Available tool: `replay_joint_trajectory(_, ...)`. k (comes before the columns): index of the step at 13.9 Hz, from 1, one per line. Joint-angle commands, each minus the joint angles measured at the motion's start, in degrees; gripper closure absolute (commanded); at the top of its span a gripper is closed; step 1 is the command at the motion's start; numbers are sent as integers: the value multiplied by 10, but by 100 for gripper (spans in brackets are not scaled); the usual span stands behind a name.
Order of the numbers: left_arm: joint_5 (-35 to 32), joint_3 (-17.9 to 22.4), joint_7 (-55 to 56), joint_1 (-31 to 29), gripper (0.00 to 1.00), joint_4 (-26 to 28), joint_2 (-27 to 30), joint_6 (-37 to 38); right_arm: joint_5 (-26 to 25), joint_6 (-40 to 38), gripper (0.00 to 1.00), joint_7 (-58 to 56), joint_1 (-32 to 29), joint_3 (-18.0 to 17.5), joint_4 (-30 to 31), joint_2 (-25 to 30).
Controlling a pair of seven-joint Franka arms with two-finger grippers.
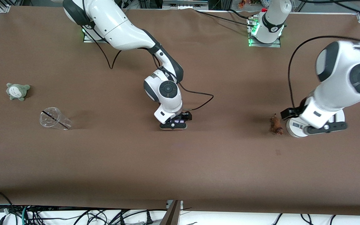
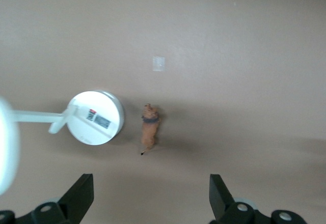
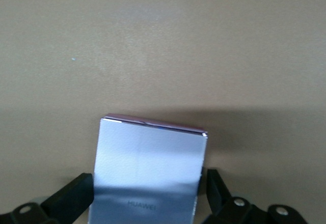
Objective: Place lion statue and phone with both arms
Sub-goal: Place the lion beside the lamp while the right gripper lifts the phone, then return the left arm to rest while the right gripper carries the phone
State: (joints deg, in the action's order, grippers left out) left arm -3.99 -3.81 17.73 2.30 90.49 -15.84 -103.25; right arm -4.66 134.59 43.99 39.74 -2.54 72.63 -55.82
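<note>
The phone, a pale lavender slab, sits between the fingers of my right gripper, which is open around its two long edges. In the front view this gripper is low over the middle of the table, with a strip of the phone showing. The lion statue, small and orange-brown, rests on the table toward the left arm's end, beside a white round-based stand. My left gripper hangs open and empty above them. In the left wrist view the lion lies ahead of the open gripper.
A grey-green plush toy and a clear plastic cup on its side lie toward the right arm's end. A small pale patch marks the cloth nearer the front camera than the lion. The stand shows in the left wrist view.
</note>
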Motion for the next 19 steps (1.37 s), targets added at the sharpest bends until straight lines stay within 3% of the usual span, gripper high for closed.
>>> replay_joint_trajectory(1,55,6,-8,-34,0,-14,38,51,-8,-3,0,1,12,7,-27,-19)
replay_joint_trajectory(4,56,19,-33,-55,0,-16,65,77,-8,0,0,2,11,7,-27,-23)
replay_joint_trajectory(5,57,20,-66,-64,0,-16,71,84,-7,0,5,2,11,7,-27,-22)
replay_joint_trajectory(6,57,19,-86,-78,0,-16,77,88,-7,0,18,1,10,7,-27,-22)
replay_joint_trajectory(7,51,19,-89,-81,0,-16,84,94,-7,-1,41,0,6,7,-28,-22)
replay_joint_trajectory(9,46,19,-91,-81,0,-16,90,117,-7,-5,60,-3,3,7,-27,-20)
replay_joint_trajectory(12,46,18,-102,-83,0,-16,83,119,-5,-40,63,-17,-9,7,-28,-7)
replay_joint_trajectory(16,47,18,-102,-83,0,-22,77,120,4,-110,63,-70,-44,4,-26,46)
replay_joint_trajectory(19,47,18,-102,-82,0,-30,74,124,4,-144,62,-82,-67,8,12,107)
